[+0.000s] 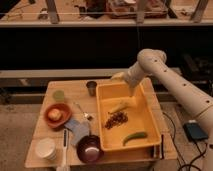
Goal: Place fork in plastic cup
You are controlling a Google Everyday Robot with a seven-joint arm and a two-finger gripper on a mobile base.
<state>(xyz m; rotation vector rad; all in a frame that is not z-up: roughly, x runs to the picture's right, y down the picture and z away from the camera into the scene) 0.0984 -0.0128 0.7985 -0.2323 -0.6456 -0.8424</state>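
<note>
Jaw state: can't tell. Gripper (132,92) hangs over yellow bin (144,111), centre-right. Fork (82,111) lies on table (75,89), centre-left (apparently ungrasped). Plastic cup (59,95) upper left, apart from fork. Nothing done yet; pick + drop left.

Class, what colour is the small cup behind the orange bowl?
The plastic cup is pale green, seen in the camera view. The gripper hangs over the yellow bin.
</note>
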